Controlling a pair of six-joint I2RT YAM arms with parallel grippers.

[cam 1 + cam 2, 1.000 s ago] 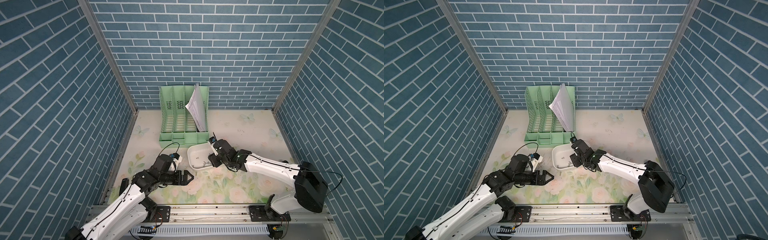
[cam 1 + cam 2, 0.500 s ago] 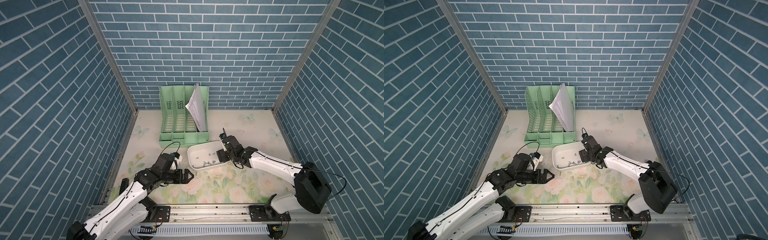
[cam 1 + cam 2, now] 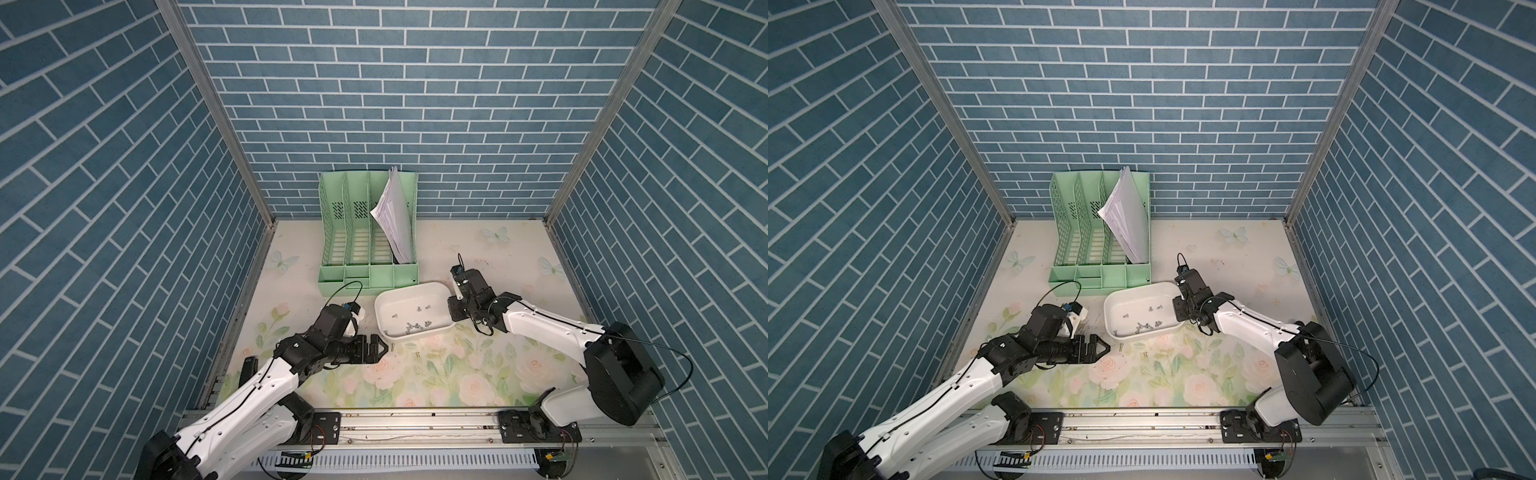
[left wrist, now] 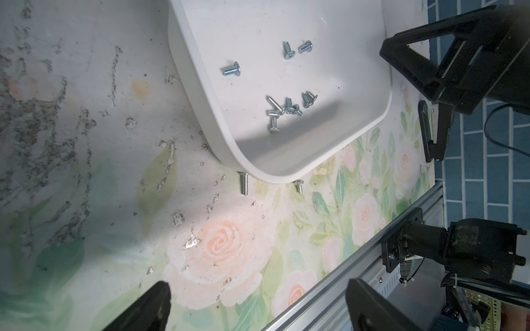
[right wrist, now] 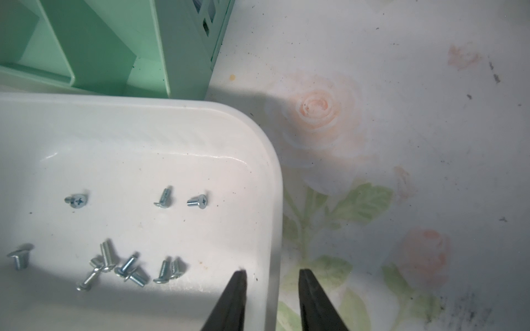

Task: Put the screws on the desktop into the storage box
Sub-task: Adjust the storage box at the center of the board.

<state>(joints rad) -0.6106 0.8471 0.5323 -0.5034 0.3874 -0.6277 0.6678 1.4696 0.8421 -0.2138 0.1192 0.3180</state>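
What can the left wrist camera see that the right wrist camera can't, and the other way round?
Only the left wrist view: two screws on the desktop beside the storage box, and the open left gripper. Only the right wrist view: the green file organiser. Both: the box, the screws inside it, the desktop.

Left arm (image 3: 257,390) low, jaws spread wide; right arm (image 3: 548,332) outstretched, jaws narrowly apart
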